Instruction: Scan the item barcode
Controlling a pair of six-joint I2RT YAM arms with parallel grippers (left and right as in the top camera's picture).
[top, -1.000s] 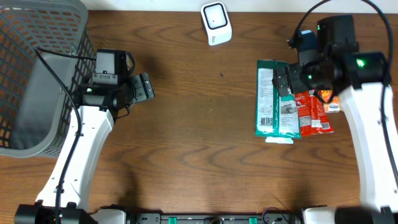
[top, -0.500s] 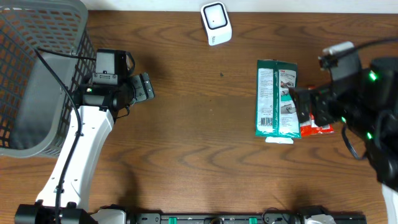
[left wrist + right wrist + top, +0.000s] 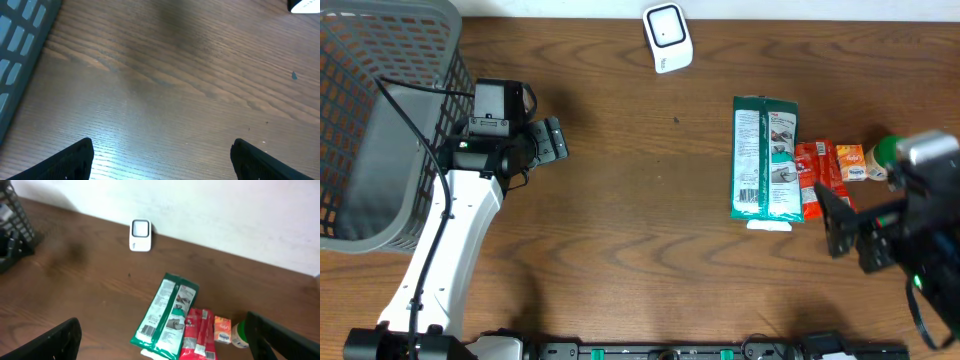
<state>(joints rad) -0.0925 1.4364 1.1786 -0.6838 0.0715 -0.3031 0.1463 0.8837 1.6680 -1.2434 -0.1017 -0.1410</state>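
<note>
— How do the claws stand?

— The right gripper [image 3: 848,238] has its jaws spread wide with nothing between them. It hangs high over the table's near right part, just nearward of the packets. The left gripper [image 3: 556,140] is also spread and holds nothing. It hangs well above bare wood beside the basket, its fingers pointing towards the middle of the table.

— And the item to scan?

— The green packet [image 3: 765,160] lies flat on the table [image 3: 620,230], right of centre and apart from both claws. Its long axis runs from the far edge towards the near edge. A barcode shows on its left strip, face up, towards the near end, and a white tab sticks out at that same end.

— What lies beside it?

— A red packet [image 3: 817,172] touches its right side and lies parallel to it. Further right come a small orange box [image 3: 851,163] and then a green-capped bottle [image 3: 886,150].

— The scanner?

— The white scanner [image 3: 667,38] stands at the far edge, left of the packet and well apart from it.

— Any containers?

— A grey mesh basket [image 3: 430,25] sits at the far left corner. Inside it only its grey floor shows.
</note>
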